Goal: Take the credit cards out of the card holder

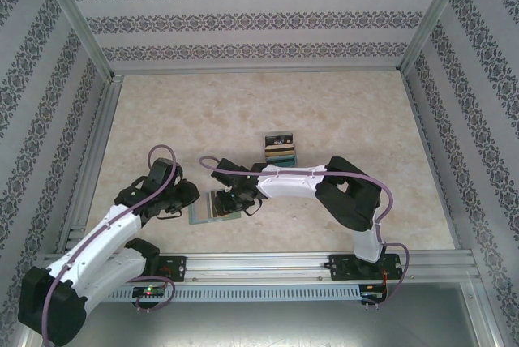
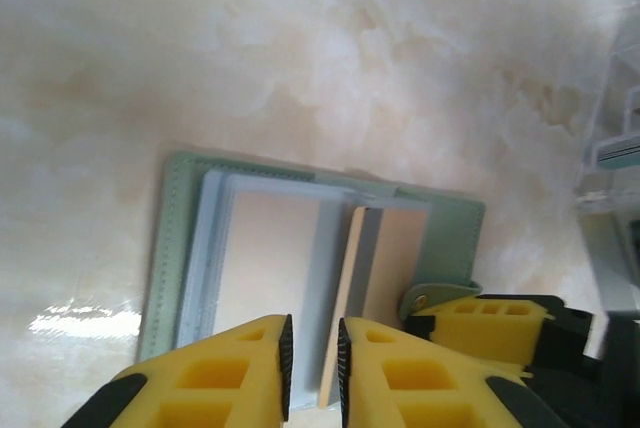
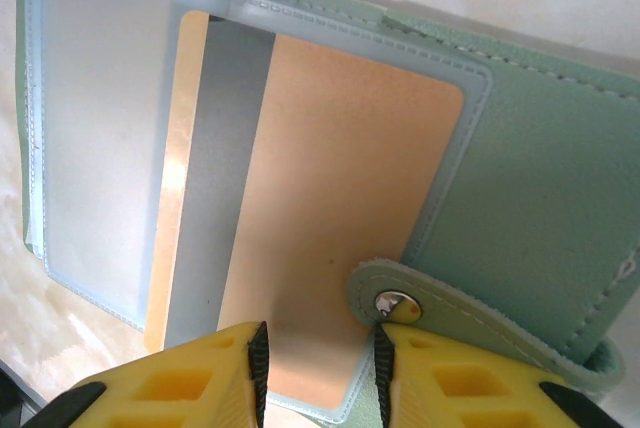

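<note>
Card holder (image 1: 199,215) lying open at near centre, between the grippers. Right gripper (image 3: 318,368) hanging half-open over tan-gold card (image 3: 340,198) in clear sleeve (image 3: 100,148). Left gripper (image 2: 314,358) hovering narrow over holder's left edge; not gripping. Best next: pinching card's exposed edge, sliding it straight along the slot.

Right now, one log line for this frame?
left end effector: hovering over card holder sleeve | right end effector: open over tan-gold card | loose cards: stacked apart

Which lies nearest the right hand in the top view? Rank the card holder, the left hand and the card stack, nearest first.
1. The card holder, right under the right hand.
2. The left hand, just to the left, at the holder's other edge.
3. The card stack, farther back on the table, to the right.
</note>
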Tool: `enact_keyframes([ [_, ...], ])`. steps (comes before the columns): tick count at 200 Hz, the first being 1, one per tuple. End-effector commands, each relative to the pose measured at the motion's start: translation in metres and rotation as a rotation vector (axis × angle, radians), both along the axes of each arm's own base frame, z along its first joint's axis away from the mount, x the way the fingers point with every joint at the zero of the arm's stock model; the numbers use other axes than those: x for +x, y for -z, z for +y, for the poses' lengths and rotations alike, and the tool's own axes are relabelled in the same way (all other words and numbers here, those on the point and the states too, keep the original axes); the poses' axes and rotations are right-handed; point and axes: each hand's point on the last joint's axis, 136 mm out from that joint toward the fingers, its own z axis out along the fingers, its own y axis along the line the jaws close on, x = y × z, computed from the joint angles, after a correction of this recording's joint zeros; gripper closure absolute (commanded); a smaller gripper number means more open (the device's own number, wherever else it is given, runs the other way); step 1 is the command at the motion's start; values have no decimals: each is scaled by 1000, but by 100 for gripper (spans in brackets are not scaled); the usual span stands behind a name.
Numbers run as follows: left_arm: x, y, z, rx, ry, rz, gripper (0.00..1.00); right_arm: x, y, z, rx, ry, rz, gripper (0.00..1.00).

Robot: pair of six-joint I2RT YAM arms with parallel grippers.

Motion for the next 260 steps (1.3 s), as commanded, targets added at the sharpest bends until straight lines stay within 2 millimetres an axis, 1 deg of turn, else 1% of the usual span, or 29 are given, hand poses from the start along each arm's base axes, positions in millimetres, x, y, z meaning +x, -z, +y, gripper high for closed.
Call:
enact_keyframes([
  [1, 7, -8, -15, -71, 43, -28, 78, -6, 15, 1, -20, -27, 28, 63],
  [14, 8, -1, -27, -134, 68, -11, 81, -6, 15, 2, -18, -28, 28, 63],
  [24, 7, 8, -32, -162, 72, 8, 83, -5, 15, 2, -17, -27, 29, 63],
  [34, 6, 17, -33, -173, 67, 30, 86, -5, 15, 2, -18, -30, 30, 63],
  [44, 4, 21, -37, -193, 76, 37, 87, -5, 16, 2, -19, -29, 30, 63],
  [101, 2, 37, -45, -244, 87, 65, 89, -4, 15, 1, -19, -25, 28, 63],
  [145, -3, 44, -41, -223, 83, 93, 89, -5, 15, 0, -19, -26, 29, 63],
  [164, -6, 48, -38, -201, 79, 108, 84, -5, 15, 1, -18, -26, 30, 63],
  [191, -9, 53, -35, -182, 78, 125, 83, -5, 15, 1, -18, -26, 30, 63],
  [246, -12, 62, -33, -160, 76, 167, 85, -6, 15, 1, -18, -26, 31, 64],
  [260, -12, 62, -35, -168, 82, 163, 84, -6, 15, 1, -16, -27, 30, 64],
])
